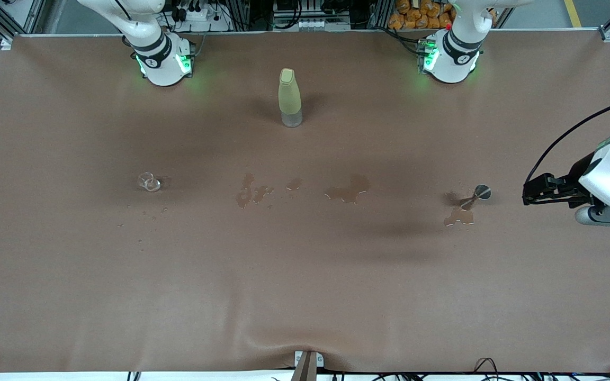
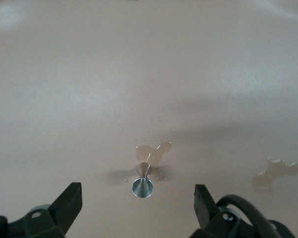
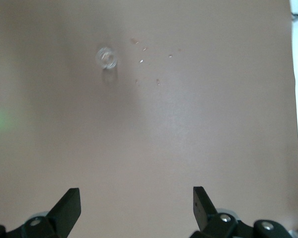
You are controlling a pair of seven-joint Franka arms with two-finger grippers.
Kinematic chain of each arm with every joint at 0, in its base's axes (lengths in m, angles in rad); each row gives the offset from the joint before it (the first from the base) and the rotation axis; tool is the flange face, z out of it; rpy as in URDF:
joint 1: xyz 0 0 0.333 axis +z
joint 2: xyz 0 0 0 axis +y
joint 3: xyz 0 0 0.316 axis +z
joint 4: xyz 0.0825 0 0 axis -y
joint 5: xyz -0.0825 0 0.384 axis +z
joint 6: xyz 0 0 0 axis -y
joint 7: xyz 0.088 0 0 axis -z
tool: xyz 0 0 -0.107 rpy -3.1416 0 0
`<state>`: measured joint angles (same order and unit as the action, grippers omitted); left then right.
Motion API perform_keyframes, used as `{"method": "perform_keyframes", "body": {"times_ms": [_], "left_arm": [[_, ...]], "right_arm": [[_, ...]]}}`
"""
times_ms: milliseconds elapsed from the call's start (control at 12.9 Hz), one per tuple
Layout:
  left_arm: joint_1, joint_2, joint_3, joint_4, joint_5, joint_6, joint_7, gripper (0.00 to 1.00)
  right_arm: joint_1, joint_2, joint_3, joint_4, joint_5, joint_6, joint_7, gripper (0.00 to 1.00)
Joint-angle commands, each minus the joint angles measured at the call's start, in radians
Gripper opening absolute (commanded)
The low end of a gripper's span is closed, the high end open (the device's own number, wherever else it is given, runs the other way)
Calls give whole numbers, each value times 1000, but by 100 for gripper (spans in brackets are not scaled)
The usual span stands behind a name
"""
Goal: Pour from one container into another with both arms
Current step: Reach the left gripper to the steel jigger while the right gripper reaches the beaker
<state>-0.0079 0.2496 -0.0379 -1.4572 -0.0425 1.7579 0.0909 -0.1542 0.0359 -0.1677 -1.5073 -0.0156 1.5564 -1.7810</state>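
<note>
The tiny grey stemmed cup [image 1: 478, 193] stands upright on the brown table toward the left arm's end, its round mouth [image 2: 142, 187] facing up. My left gripper [image 1: 526, 194] hangs high over the table near the cup, apart from it, open with nothing between its fingers [image 2: 137, 196]. The tiny clear beaker [image 1: 150, 182] stands toward the right arm's end. In the right wrist view the beaker [image 3: 107, 58] shows well ahead of my right gripper [image 3: 136, 197], which is open and empty above bare table. The right hand is out of the front view.
A tall yellow-green bottle [image 1: 289, 98] stands between the two arm bases. Wet puddles lie on the cloth: one by the cup [image 1: 458, 216], one mid-table [image 1: 348, 191], smaller ones [image 1: 252, 193] nearby. Droplets dot the cloth near the beaker.
</note>
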Motion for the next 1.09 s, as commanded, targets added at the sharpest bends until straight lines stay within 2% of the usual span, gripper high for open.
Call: {"method": "perform_keyframes", "body": {"times_ms": [0, 156, 311, 544, 778, 1011], "left_arm": [[63, 14, 3, -3, -110, -2, 191, 100], [114, 37, 3, -11, -171, -2, 349, 100], [141, 72, 3, -12, -178, -2, 522, 100], [201, 140, 1, -35, -288, -3, 822, 100], [261, 163, 1, -101, -396, -6, 1060, 100], [282, 217, -2, -106, -483, -12, 1373, 100]], "right_arm": [[-31, -2, 8, 9, 16, -2, -165, 100], [-34, -2, 8, 7, 16, -2, -208, 100], [-38, -5, 8, -34, 26, 19, -210, 100], [-67, -10, 1, -183, 130, 118, -270, 100], [-68, -2, -48, -316, 268, 214, -398, 100], [-70, 31, -76, -411, 406, 280, -542, 100]]}}
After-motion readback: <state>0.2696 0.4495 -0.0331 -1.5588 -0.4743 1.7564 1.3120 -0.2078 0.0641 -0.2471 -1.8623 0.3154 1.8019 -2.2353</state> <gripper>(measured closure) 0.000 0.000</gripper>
